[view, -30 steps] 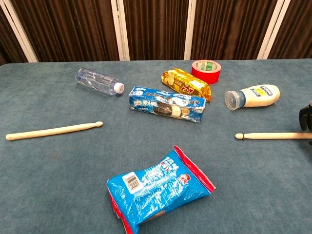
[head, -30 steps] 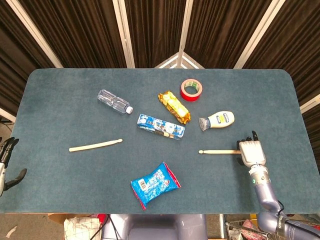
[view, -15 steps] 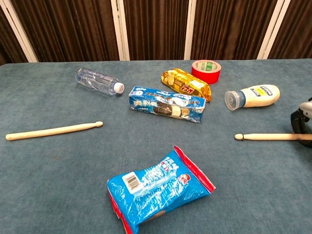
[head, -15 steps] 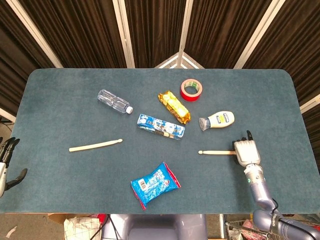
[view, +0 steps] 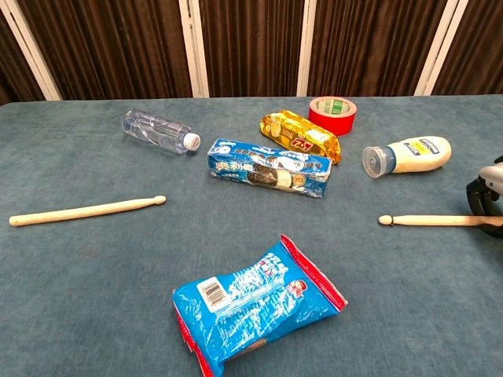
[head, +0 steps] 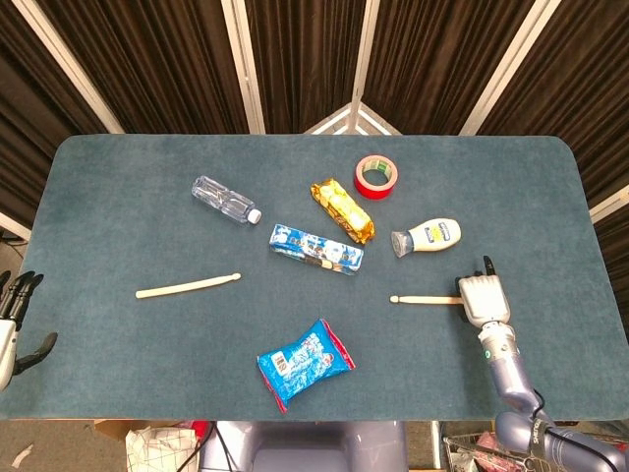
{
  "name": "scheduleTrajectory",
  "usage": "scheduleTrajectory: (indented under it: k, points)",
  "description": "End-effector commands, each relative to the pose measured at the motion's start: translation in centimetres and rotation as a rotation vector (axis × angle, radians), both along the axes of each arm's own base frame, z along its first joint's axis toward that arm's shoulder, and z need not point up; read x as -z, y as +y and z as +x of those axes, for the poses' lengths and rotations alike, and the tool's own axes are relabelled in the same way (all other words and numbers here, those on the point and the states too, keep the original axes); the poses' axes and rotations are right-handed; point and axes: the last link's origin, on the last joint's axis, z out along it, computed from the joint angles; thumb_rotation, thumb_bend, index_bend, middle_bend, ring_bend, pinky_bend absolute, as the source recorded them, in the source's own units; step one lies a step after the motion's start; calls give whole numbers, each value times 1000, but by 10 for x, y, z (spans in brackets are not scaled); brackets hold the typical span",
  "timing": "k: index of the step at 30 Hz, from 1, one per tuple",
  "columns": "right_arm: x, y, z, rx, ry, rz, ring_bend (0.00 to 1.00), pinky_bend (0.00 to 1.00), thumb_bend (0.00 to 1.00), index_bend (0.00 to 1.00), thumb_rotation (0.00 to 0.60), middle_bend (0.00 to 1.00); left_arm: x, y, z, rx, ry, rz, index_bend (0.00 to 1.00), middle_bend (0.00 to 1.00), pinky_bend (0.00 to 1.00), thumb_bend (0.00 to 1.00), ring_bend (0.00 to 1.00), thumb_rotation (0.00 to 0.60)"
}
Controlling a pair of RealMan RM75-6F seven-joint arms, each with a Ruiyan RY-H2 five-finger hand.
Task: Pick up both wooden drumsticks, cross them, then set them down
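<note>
- Dark curtains with pale uprights are seen behind a blue-grey table (head: 118, 197) in both views.
- Only in the head view is the whole tabletop shown, together with the left hand (head: 14, 324), which hangs off the table's left edge with its fingers spread apart and nothing held.
- Only at the right border of the chest view is a sliver of the right hand (view: 490, 192) caught; in the head view its back (head: 484, 298) is seen from above, laid over the butt end of the right drumstick (head: 425, 299).
- Whether the right hand's fingers are closed round that stick cannot be told from either view, since the fingers are hidden under the hand.
- The right drumstick (view: 428, 221) is seen lying flat on the table, its tip pointing left, just below a white squeeze bottle (head: 428, 237).
- The left drumstick (head: 188, 286) is seen lying flat and untouched on the left half of the table, well apart from both hands.
- Between the sticks lie a blue snack bag (view: 255, 305) and a blue biscuit pack (view: 270, 169).
- Further back are found a water bottle (head: 225, 201), a gold packet (head: 343, 210) and a red tape roll (head: 376, 176).
</note>
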Motion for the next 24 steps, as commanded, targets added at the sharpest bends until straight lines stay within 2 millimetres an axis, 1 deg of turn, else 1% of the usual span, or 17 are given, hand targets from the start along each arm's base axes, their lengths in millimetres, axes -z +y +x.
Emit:
scheduleTrajectory:
  k: [1, 5, 10, 18, 24]
  points:
    - [0, 0, -1, 0, 1, 2, 357, 0, 416, 604, 600, 538, 0, 0, 0, 1, 0, 0, 115, 90, 0, 369, 0, 600]
    - [0, 1, 0, -12, -8, 14, 370, 0, 426, 648, 600, 558, -1, -1, 0, 4, 0, 3, 115, 90, 0, 369, 0, 600]
    - [-4, 2, 8, -77, -58, 19, 391, 0, 431, 683, 600, 583, 0, 0, 0, 4, 0, -1, 115, 90, 0, 369, 0, 600]
    - [-12, 0, 15, -161, -131, 21, 412, 0, 432, 696, 600, 607, -1, 0, 0, 3, -1, 3, 115, 88, 0, 370, 0, 600]
    - [-27, -2, 21, -203, -251, -8, 413, 0, 432, 696, 600, 609, -1, 1, -1, 7, -3, 4, 115, 89, 0, 369, 0, 600]
